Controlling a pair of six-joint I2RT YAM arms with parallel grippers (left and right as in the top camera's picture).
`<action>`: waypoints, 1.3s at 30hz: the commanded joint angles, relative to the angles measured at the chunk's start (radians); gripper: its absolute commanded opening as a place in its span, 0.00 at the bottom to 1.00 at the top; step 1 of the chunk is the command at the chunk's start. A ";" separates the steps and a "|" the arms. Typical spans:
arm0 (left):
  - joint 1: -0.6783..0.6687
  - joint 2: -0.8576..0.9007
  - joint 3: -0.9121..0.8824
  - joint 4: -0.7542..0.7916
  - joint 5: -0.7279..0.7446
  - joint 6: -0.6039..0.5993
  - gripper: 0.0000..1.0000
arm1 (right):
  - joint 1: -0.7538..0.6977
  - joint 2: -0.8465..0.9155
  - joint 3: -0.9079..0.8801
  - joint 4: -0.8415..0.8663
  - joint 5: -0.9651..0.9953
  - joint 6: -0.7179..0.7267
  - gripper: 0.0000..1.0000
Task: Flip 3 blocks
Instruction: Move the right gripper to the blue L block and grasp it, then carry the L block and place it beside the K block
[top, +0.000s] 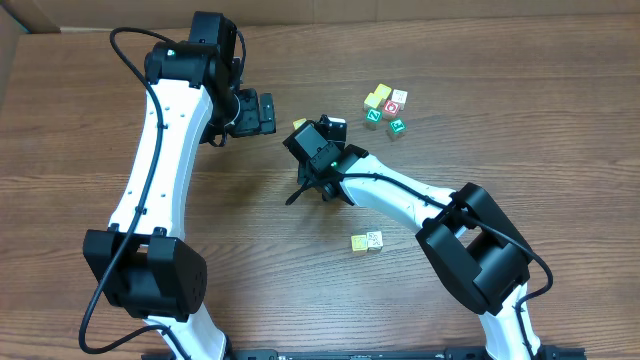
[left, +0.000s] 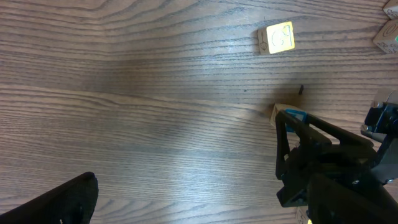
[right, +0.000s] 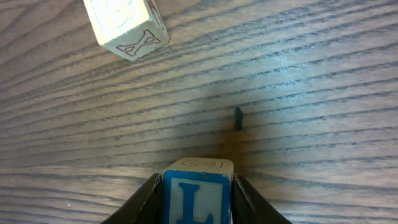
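Overhead, I see the table with both arms reaching toward its middle. The left arm comes in from the left and the right arm from the lower right.

The left gripper stands wide open with nothing in it. In its wrist view both fingers show, over bare wood.

The right gripper is closed in on the blue block. In the right wrist view its fingers lie tight against both sides of the block, and the blue L face looks back at the camera. I cannot tell whether the block is resting on the table or lifted.

Just ahead of that gripper, apart from it, sits a pale X block.

Near the front of the table, close to the right arm's elbow, the pale yellow block and the cream block touch side by side.

A cluster of yellow, red-marked and green-marked blocks lies toward the far side, a little right of the middle.

A dark speck marks the wood beyond the blue block.
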 joint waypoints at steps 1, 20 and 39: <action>-0.004 0.008 0.002 0.003 -0.007 -0.014 1.00 | -0.005 -0.027 0.015 -0.040 -0.030 -0.004 0.34; -0.004 0.008 0.002 0.003 -0.007 -0.014 1.00 | 0.088 -0.154 0.015 -0.459 -0.212 -0.082 0.33; -0.004 0.008 0.002 0.003 -0.007 -0.014 1.00 | 0.162 -0.153 0.001 -0.612 -0.214 -0.071 0.74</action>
